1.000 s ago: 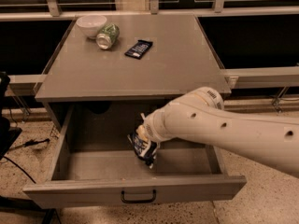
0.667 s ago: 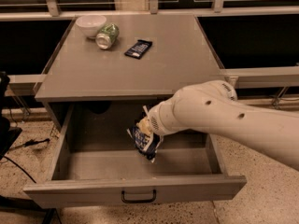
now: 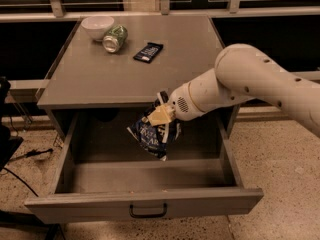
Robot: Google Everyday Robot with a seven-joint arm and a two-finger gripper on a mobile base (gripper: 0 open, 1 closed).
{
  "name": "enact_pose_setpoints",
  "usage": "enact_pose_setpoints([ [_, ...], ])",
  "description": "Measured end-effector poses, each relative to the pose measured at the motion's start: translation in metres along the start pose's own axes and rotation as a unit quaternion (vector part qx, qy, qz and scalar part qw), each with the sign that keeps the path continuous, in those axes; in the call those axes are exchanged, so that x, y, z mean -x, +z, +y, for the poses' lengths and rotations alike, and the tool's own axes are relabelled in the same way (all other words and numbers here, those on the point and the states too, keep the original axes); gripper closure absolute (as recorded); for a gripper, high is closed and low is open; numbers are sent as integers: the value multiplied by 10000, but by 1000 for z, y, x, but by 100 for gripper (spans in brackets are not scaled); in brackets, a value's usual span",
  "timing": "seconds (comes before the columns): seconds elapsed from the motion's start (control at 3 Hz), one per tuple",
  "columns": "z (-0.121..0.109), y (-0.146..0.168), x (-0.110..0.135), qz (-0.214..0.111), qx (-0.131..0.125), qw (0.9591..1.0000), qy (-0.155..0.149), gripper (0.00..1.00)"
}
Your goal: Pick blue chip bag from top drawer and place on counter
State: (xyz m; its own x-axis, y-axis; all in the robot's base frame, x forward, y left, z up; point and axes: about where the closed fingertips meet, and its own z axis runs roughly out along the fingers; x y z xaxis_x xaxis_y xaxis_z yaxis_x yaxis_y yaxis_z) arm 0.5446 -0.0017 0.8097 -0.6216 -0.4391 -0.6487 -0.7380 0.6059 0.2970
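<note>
My gripper (image 3: pixel 159 115) is shut on the top of the blue chip bag (image 3: pixel 152 136), a crumpled dark blue foil bag with white patches. The bag hangs in the air above the open top drawer (image 3: pixel 145 181), clear of the drawer floor and just below the front edge of the counter (image 3: pixel 125 69). The white arm reaches in from the right. The drawer front has a small black handle (image 3: pixel 148 212).
On the counter's far side stand a white bowl (image 3: pixel 97 26), a green can lying on its side (image 3: pixel 114 38) and a flat dark bar wrapper (image 3: pixel 148 52). Cables lie on the floor at the left.
The gripper has lifted the chip bag up from inside the drawer to near counter-edge height, and the arm has risen and swung upward.
</note>
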Motion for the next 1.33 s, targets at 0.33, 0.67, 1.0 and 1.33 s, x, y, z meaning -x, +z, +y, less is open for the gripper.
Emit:
enact_pose_setpoints([
  [0.33, 4, -16, 10, 68, 121, 9987, -482, 100],
  [0.67, 4, -12, 16, -107, 173, 9994, -280, 100],
  [1.0, 3, -22, 37, -385, 451, 9982, -115, 100],
  [1.33, 3, -38, 60, -509, 592, 9969, -59, 100],
])
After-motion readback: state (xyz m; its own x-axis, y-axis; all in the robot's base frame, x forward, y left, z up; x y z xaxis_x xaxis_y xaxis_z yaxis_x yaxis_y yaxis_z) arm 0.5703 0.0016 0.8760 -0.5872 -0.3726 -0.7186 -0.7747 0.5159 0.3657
